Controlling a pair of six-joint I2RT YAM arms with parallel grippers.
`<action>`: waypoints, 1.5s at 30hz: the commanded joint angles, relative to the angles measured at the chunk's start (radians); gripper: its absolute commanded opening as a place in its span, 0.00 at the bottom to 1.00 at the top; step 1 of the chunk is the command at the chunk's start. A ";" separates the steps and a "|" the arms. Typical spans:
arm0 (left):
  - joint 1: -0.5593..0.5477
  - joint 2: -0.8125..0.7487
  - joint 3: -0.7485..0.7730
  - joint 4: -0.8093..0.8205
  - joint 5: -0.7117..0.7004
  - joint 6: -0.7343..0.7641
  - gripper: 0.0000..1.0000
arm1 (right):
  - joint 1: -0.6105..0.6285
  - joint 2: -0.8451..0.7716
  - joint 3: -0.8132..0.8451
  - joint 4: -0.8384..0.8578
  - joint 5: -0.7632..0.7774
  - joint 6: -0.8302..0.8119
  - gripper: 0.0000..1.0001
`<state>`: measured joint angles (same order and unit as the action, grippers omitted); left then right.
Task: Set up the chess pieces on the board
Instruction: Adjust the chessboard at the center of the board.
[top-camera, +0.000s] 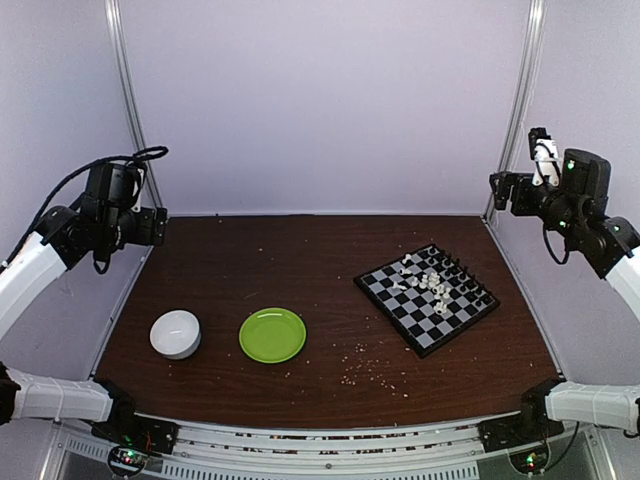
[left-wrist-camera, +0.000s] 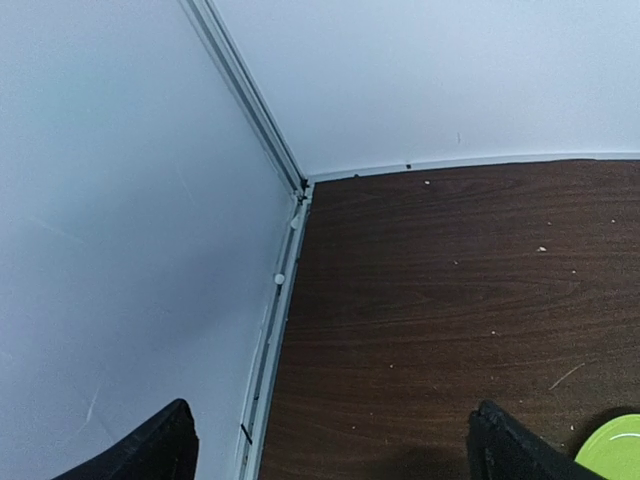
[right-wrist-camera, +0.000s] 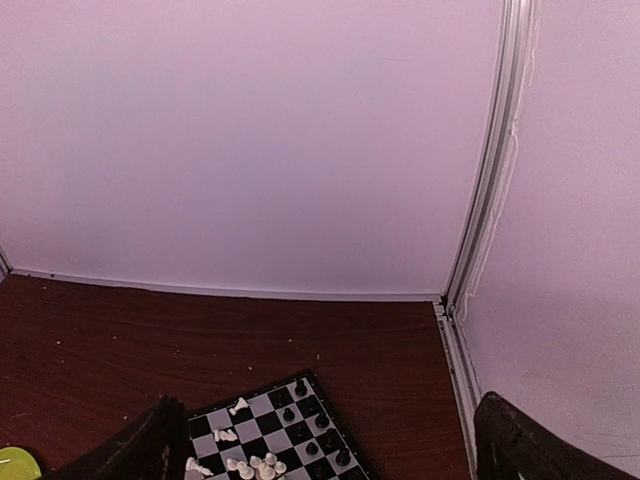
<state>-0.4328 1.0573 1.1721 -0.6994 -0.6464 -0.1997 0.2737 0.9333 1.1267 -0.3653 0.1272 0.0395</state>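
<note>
Both arms hang high at the sides, left jaws and right jaws spread wide and empty, while the board sits cornerwise on the right of the bench, the white chess pieces huddled near its middle, some whites seemingly toppled. The right arm is nearer, so best drop it over a piece at the huddle's edge, straddle that one alone and close gently: tiny, crowded pieces scatter easily.
</note>
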 joint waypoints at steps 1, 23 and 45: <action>0.021 0.018 -0.033 0.112 0.127 -0.010 0.95 | -0.059 -0.002 -0.037 -0.018 -0.059 -0.026 0.99; -0.432 0.469 0.123 0.342 0.503 -0.366 0.65 | -0.325 0.505 0.203 -0.336 -0.122 -0.313 0.62; -0.537 0.965 0.455 0.378 0.711 -0.533 0.72 | -0.405 1.182 0.612 -0.646 -0.317 -0.105 0.20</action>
<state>-0.9680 1.9869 1.5658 -0.3645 0.0360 -0.7029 -0.1177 2.1071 1.7351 -0.9840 -0.1528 -0.1223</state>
